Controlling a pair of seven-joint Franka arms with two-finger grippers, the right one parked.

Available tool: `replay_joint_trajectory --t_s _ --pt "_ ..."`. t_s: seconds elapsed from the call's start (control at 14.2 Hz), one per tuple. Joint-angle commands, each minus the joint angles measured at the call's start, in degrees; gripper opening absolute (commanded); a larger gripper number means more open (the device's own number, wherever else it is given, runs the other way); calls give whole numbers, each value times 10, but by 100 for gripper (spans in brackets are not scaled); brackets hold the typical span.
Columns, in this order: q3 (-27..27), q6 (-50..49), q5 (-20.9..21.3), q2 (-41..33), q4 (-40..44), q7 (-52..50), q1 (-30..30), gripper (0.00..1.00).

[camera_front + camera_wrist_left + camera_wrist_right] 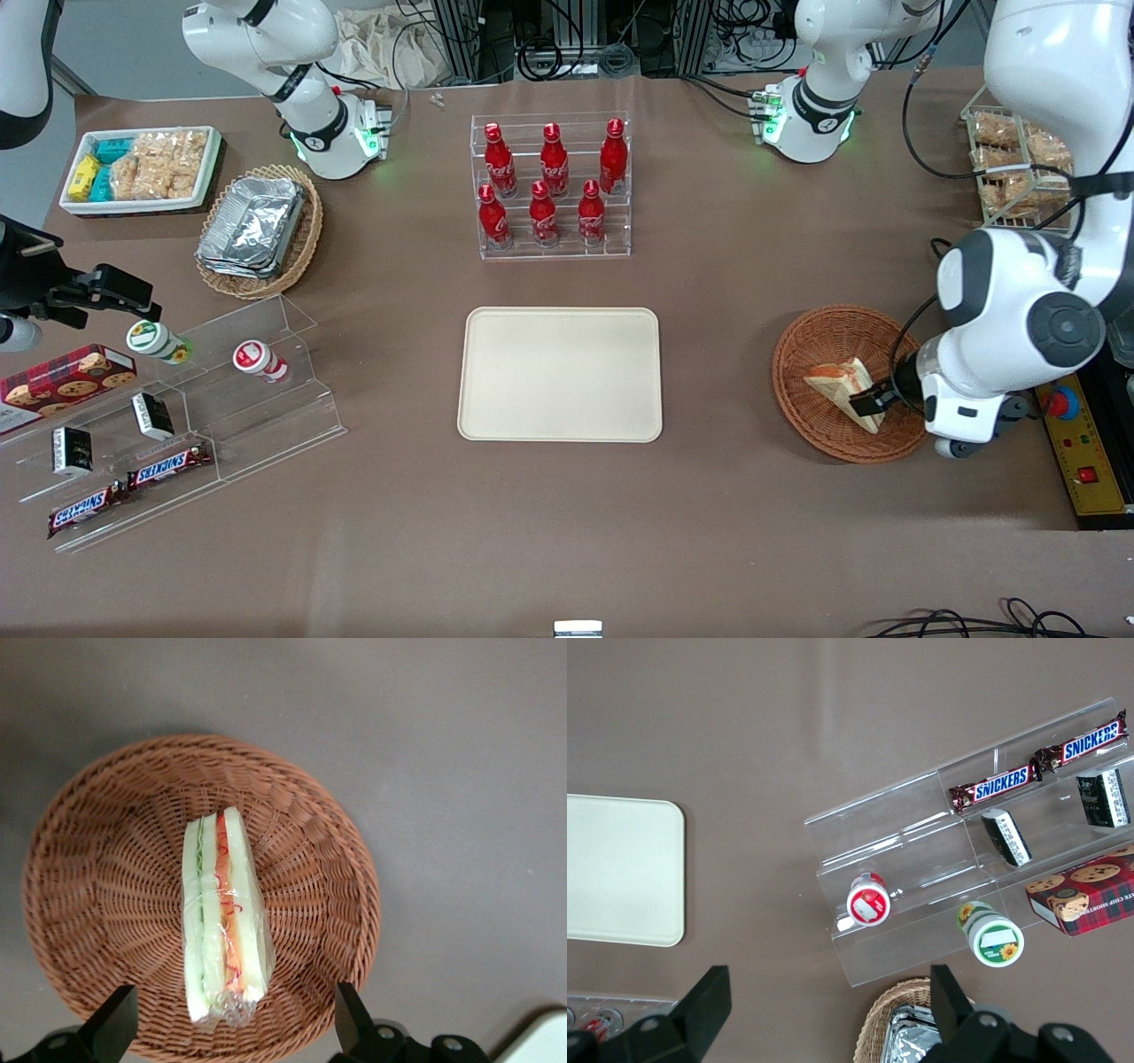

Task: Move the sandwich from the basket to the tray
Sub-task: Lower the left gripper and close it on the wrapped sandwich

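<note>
While the arm hides part of the basket [819, 354], the gripper's [235, 1028] fingers [115, 1023] stand apart, well above the wrapped sandwich [223, 917].

A table [753, 292] with a brown cover carries the tray [560, 373] in the middle and, toward the working arm's end, the basket [819, 341], above which the gripper [232, 1028] hangs with its fingers spread. Farther from the front camera than the tray stands a clear rack of red bottles [551, 186]. Toward the parked arm's end lie a tan oval basket of foil containers [259, 230], a white bin of snack packets [142, 168] and a clear stepped stand [190, 416].
</note>
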Motion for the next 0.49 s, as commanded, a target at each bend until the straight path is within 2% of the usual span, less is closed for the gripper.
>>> replay_joint_trajectory --t_s 0.0,0.42 --pt "-1 19 12 3 -17 -54 0 100" --pt "-1 72 12 19 -49 -78 1 100"
